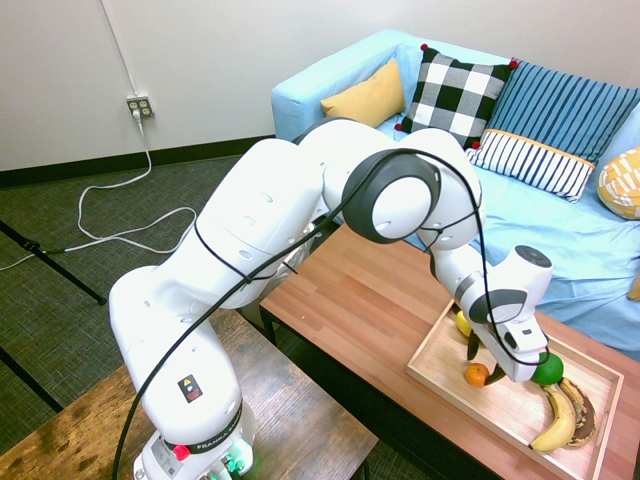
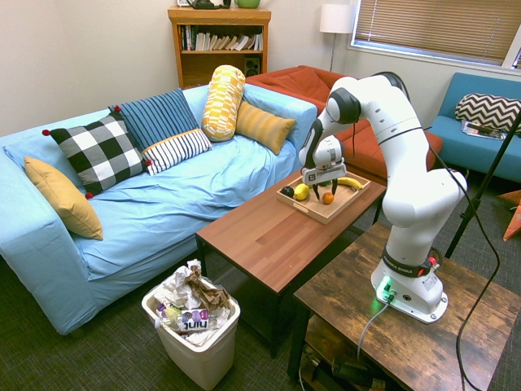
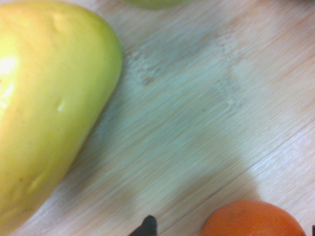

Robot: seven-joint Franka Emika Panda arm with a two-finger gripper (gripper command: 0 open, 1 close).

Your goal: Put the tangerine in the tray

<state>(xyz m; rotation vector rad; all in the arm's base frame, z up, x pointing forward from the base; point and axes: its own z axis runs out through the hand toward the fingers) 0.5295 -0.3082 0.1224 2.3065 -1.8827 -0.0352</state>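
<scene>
Now tangerine [image 1: 476,375] lies in tray [image 1: 440,377] on wooden coffee table [image 1: 370,300]; claw [image 1: 482,362] fingers apart.

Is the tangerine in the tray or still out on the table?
In. The tangerine rests on the tray base inside the rim, beside the tool; the wrist view shows it on pale wood.

hovering low over the tray [image 1: 432,372] with the gripper [image 1: 484,366], fingers spread either side of the tangerine [image 1: 477,375]; lying nearby inside: green fruit [image 1: 548,371], two bananas [image 1: 563,416].
</scene>
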